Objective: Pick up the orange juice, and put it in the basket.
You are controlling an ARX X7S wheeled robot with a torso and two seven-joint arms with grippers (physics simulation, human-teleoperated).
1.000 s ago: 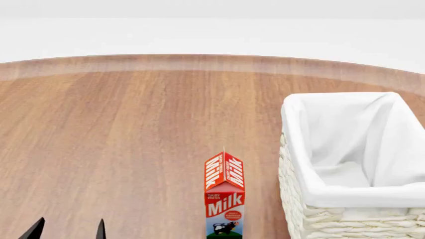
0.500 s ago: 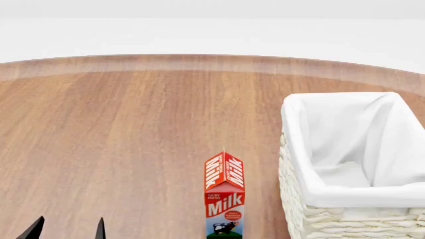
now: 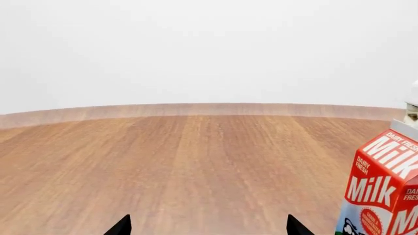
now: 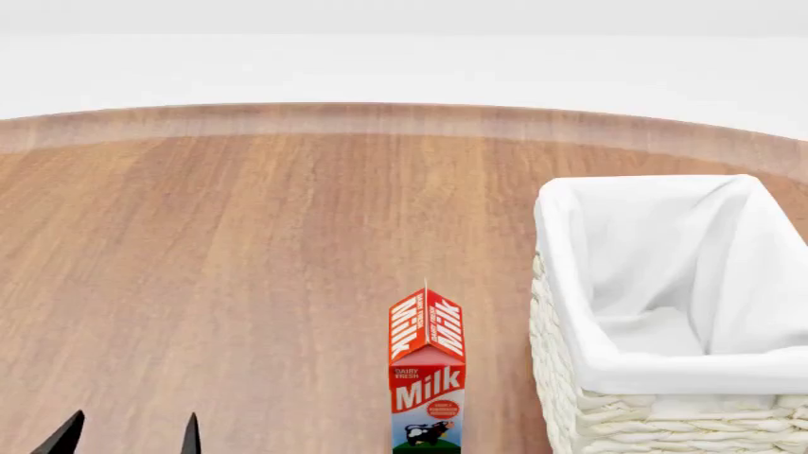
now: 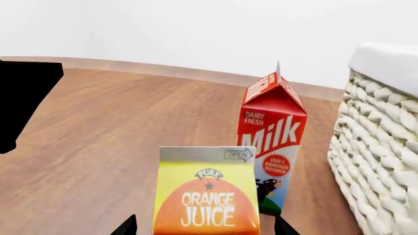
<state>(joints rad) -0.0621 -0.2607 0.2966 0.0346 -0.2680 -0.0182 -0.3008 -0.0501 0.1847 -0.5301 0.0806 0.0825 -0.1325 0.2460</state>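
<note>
I'm seeing the orange juice [image 5: 206, 193] standing upright just in front of the milk carton [image 5: 271, 152] on the wooden table [image 4: 227, 284] — it is sitting between my right gripper's [image 5: 205, 226] spread fingertips, which are not touching it. The basket [image 4: 669, 322] is standing just beside the milk carton, on its other side from my left gripper [image 4: 127, 435] — that claw's tips are also gaping apart, gripping nothing.
</note>
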